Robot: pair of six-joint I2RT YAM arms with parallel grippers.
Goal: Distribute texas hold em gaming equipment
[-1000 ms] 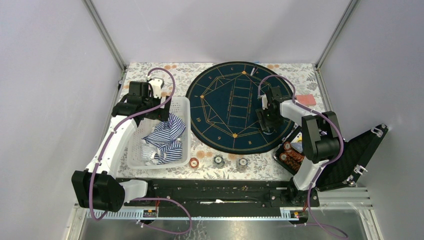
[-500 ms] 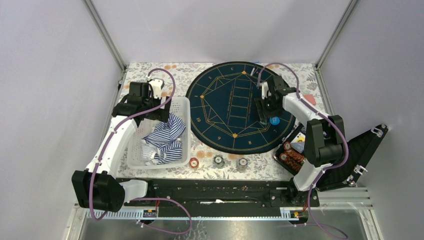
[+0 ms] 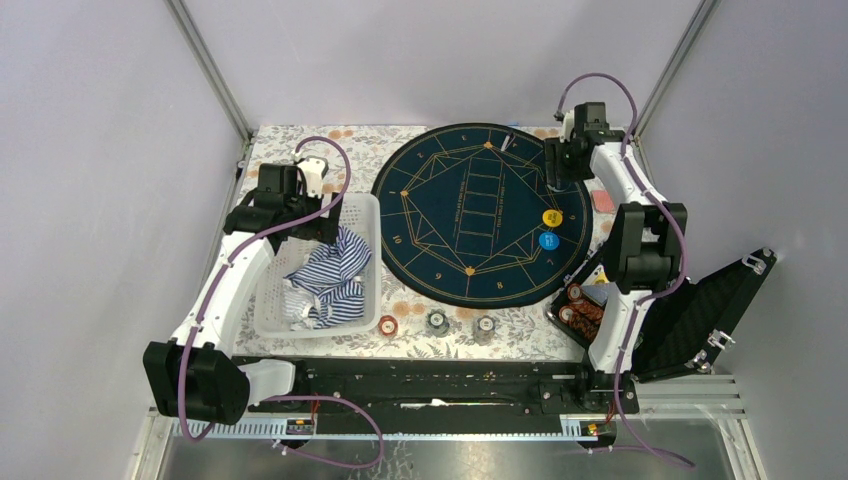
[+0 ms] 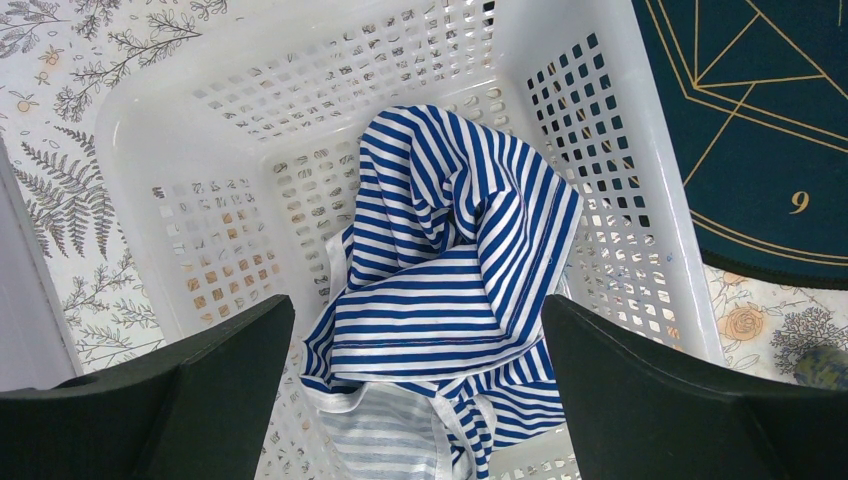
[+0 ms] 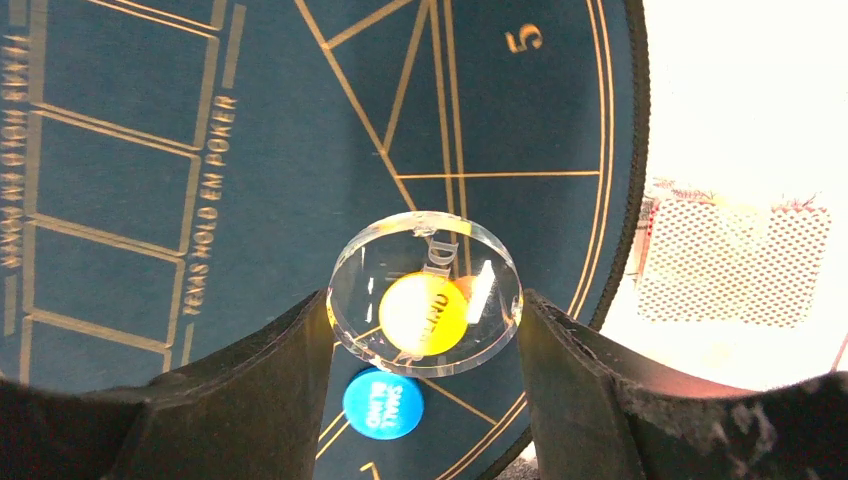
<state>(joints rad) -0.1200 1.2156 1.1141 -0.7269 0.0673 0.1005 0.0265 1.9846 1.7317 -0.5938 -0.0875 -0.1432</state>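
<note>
My right gripper (image 5: 424,318) is shut on a clear round disc (image 5: 420,250) and holds it above the right part of the round dark mat (image 3: 470,215). Seen through the clear disc, a yellow disc (image 3: 551,217) lies on the mat, with a blue disc (image 3: 548,240) just nearer to me. In the top view this gripper (image 3: 557,160) hangs at the mat's far right edge. Red (image 3: 388,325), green (image 3: 437,320) and grey (image 3: 484,325) chip stacks stand in a row in front of the mat. My left gripper (image 4: 415,335) is open above the striped cloth (image 4: 450,260).
The white basket (image 3: 268,300) holding the cloth stands left of the mat. An open black case (image 3: 690,315) with more chip stacks (image 3: 585,305) sits at the near right. A red-backed card (image 5: 735,265) lies on the table beyond the mat's right edge.
My right arm has swung from over the mat's right side to its far right edge, carrying the clear disc. The blue and then the yellow disc came into view.
</note>
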